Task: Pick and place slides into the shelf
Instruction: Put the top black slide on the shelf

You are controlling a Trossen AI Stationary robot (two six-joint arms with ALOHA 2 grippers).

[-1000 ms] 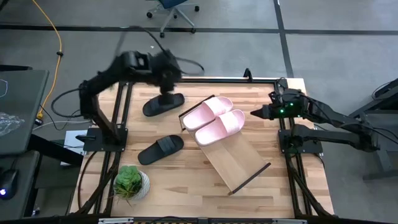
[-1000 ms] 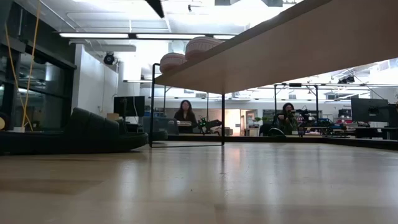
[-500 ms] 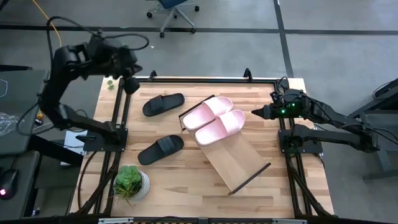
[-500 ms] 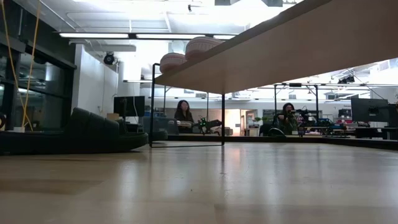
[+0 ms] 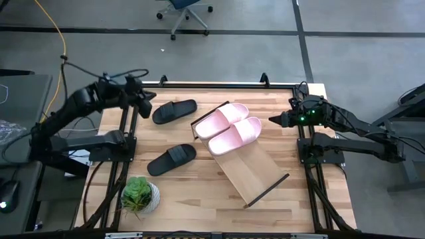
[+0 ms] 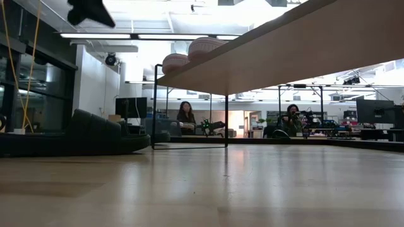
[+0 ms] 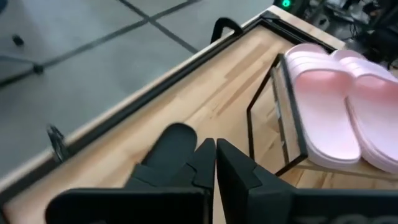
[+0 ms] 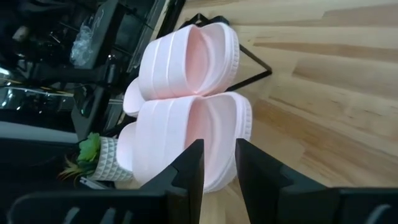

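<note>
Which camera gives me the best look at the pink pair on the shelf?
The high view: both pink slides lie side by side at the shelf's upper end, whole and unobstructed. The right wrist view shows them close but end-on; the left wrist view crops them at its edge; the low view shows only their tops.

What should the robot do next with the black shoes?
Probably the left gripper should open and come down onto the nearer black slide. Both pink slides already lie on the shelf, while two black ones remain on the table, the other closer to the plant. The left gripper is shut and empty beside that slide; the right gripper waits at the table's right edge.
</note>
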